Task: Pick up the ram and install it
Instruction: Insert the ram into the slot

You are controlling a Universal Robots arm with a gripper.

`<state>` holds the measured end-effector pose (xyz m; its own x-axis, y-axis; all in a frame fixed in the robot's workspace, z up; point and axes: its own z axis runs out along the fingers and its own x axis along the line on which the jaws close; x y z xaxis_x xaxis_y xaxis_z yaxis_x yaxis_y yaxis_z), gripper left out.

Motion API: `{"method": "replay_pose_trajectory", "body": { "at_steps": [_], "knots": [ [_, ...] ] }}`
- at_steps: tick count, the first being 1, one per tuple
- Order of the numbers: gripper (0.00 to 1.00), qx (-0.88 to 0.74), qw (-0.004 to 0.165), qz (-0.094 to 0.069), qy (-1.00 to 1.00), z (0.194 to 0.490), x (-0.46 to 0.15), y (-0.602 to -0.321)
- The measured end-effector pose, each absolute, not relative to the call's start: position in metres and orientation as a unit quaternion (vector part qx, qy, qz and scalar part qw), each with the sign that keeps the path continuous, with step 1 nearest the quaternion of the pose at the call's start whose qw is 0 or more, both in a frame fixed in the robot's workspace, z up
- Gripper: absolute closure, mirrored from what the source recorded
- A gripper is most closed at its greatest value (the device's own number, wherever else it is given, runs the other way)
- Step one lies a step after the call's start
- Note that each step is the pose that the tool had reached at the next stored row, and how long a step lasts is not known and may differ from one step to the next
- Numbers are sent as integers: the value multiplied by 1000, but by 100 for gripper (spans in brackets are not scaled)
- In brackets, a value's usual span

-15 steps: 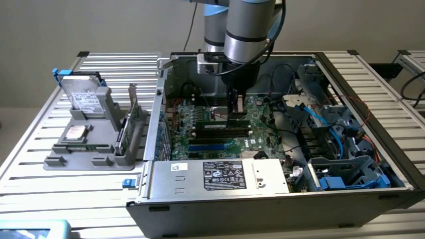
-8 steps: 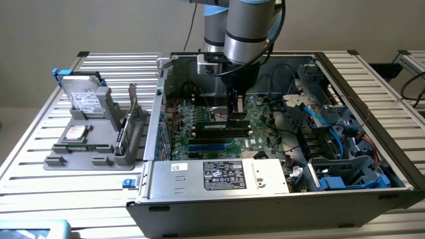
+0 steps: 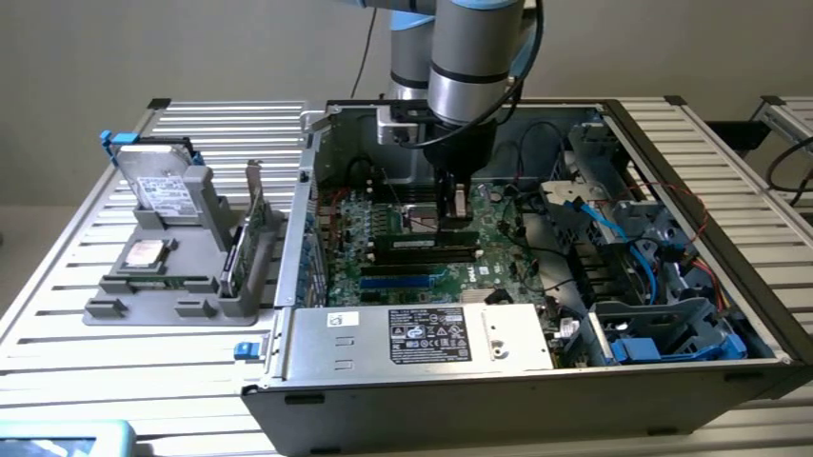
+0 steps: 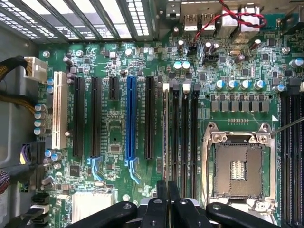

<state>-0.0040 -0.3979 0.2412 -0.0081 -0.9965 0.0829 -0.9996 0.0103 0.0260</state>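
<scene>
Ram (image 3: 426, 238), thin green chip-studded stick among long black plastic slots (image 3: 420, 255)

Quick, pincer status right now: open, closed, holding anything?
Pincer: closed, tips together over the memory slots; nothing visible between them.

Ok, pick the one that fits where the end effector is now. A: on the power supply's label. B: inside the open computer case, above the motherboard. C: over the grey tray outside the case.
B: the end effector hangs inside the case over the green motherboard.
</scene>
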Motion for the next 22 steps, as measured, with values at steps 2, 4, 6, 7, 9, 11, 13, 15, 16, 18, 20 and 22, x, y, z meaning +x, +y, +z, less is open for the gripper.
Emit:
{"method": "replay_pose_trajectory", "body": {
  "at_steps": [2,4,6,7,9,11,13,15,16,18,20,22],
  "knots": [
    [88,703,37,22,-710,240,-4,-398],
    [88,703,36,23,-710,240,-5,-397],
    [88,703,37,23,-710,239,-5,-396],
    [88,703,37,23,-710,239,-5,-395],
    [88,703,38,24,-710,238,-5,-392],
    [88,703,39,26,-710,237,-5,-391],
    [88,703,41,28,-710,236,-5,-391],
    [88,703,43,30,-710,235,-5,-391],
    [88,703,43,30,-710,235,-5,-391],
    [88,703,43,30,-710,234,-6,-391],
    [88,703,43,30,-710,234,-6,-391],
    [88,703,43,30,-710,233,-6,-391]
  ]
}}
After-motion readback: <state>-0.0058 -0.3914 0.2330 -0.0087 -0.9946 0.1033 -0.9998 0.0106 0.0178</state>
